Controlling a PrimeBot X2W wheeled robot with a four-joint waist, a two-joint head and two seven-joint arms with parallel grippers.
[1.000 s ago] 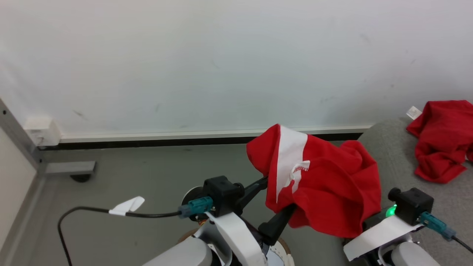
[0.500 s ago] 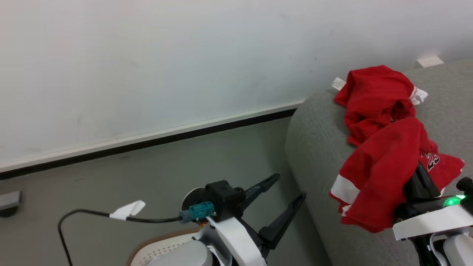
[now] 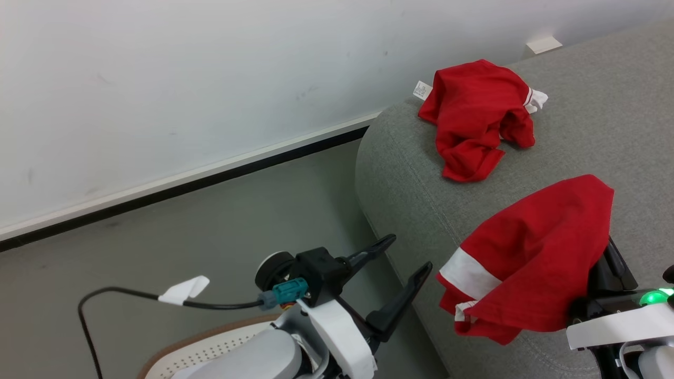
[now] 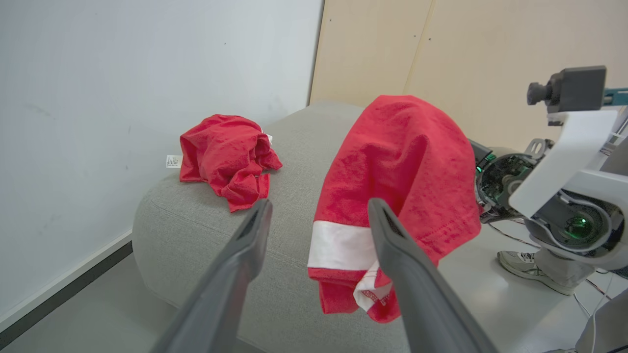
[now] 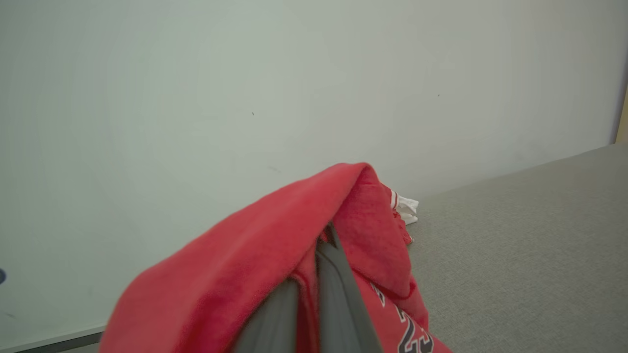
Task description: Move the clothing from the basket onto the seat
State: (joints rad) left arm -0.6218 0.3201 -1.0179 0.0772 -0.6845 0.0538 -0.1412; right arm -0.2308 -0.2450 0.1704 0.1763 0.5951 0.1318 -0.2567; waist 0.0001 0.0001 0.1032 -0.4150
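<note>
Clothing [image 3: 532, 258] in bright red with a white band hangs draped over the right gripper [image 5: 324, 245], whose two dark fingers are clenched on a fold of the fabric. This piece hangs over the front part of the seat [image 3: 410, 173], its lower edge close to the grey cushion; I cannot tell whether it touches. Black-and-white print shows on it in the right wrist view. A second red garment [image 3: 476, 121] lies crumpled on the seat nearer the wall [image 3: 184, 79], well apart from the held one, with a small white label sticking out at its edge. The left gripper [image 3: 410, 252] hovers over the floor [image 3: 210, 226] just beside the seat's rounded end, its fingers spread wide with nothing between them. At the bottom of the head view, a strip of the basket [image 3: 210, 350] shows its brown rim and perforated white wall, partly behind the left arm.
</note>
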